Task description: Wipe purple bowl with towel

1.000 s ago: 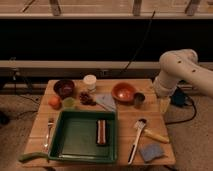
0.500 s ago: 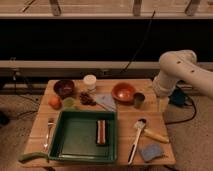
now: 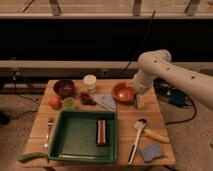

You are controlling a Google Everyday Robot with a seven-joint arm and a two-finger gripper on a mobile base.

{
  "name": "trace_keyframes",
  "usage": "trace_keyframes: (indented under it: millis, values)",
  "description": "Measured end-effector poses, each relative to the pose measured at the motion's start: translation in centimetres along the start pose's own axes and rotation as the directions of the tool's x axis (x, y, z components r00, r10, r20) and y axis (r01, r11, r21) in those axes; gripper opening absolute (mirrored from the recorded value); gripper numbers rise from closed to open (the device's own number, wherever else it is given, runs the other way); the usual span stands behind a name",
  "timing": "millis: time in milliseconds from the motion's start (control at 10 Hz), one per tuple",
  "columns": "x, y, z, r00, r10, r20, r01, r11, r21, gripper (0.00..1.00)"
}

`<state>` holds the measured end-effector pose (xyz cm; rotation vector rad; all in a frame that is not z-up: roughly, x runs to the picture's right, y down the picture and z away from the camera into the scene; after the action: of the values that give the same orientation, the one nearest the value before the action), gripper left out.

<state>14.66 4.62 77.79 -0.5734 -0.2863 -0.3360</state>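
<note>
The purple bowl [image 3: 63, 87] stands at the table's back left, dark inside. The towel [image 3: 106, 101], a pale grey-blue folded cloth, lies flat near the table's middle, just behind the green tray. My gripper [image 3: 139, 101] hangs from the white arm at the right, high over the table, just right of the orange bowl [image 3: 123, 92]. It is well to the right of the towel and far from the purple bowl. I see nothing held in it.
A green tray [image 3: 61, 131] holding a brown bar [image 3: 101, 132] fills the front middle. A white jar [image 3: 89, 81], fruit [image 3: 54, 102] and dark food [image 3: 86, 98] sit near the purple bowl. Two brushes [image 3: 137, 137] and a blue-grey sponge [image 3: 151, 152] lie front right, and a fork [image 3: 49, 132] lies front left.
The arm has shifted a little to the left, bringing the gripper closer to the orange bowl. Nothing on the table has moved.
</note>
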Motion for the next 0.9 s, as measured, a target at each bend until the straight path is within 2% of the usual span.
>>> trace_keyframes:
  millis: [200,500,700,900]
  values:
    - [-2.3,-2.7,2.2,0.997,-0.073,0.018,0.073,0.997,0.019,0.8]
    - [-5.2,-6.3,5.4,0.981,-0.19,0.046,0.188,0.981,0.044,0.8]
    - [-6.7,-8.5,8.7,0.966,-0.252,0.053,0.251,0.968,0.029,0.8]
    - [-7.3,-9.3,11.3,0.958,-0.283,0.052,0.283,0.959,-0.006,0.8]
